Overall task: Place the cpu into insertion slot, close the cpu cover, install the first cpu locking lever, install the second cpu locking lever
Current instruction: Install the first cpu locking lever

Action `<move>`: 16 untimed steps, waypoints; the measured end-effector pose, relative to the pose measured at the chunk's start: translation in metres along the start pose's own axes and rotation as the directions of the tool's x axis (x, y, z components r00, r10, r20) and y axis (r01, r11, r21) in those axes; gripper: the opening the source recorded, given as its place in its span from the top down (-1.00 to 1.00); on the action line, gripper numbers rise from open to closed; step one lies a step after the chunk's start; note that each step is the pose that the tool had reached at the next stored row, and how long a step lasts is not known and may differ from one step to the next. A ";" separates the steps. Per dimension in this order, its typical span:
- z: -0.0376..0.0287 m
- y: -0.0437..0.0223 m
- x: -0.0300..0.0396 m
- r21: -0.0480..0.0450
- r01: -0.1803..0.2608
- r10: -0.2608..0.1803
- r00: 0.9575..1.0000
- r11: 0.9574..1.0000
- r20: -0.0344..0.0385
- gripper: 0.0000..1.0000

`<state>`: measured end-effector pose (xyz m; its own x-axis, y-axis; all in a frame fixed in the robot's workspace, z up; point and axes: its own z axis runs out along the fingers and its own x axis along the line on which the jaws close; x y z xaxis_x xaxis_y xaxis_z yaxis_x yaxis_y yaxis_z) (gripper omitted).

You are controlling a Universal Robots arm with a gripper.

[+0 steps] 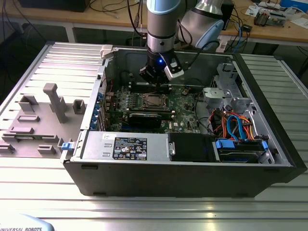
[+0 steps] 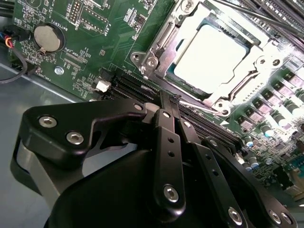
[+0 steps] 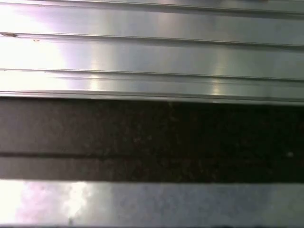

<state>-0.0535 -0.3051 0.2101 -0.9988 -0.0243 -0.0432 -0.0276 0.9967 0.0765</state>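
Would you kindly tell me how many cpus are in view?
1. The cpu lies inside the cover window on the green board; another could be hidden elsewhere.

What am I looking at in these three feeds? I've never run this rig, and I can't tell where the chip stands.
The exterior view shows one robot arm reaching down into an open computer case lying on a metal table. Its end effector hangs just above the insertion slot on the green motherboard. The second wrist view looks past the black fingers, closed and empty, at the cpu seated in the slot, with the cpu cover framing it. The first wrist view shows ribbed metal.
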 end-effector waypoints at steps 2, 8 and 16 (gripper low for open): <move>0.0028 -0.0003 -0.0008 0.000 -0.001 0.001 1.000 1.000 0.000 0.79; 0.0037 -0.0004 -0.0015 0.000 -0.002 0.002 1.000 1.000 0.000 0.79; 0.0032 -0.0003 -0.0018 0.000 -0.002 0.002 1.000 1.000 0.000 0.79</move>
<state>-0.0515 -0.3052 0.2070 -0.9988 -0.0225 -0.0432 -0.0257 0.9967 0.0763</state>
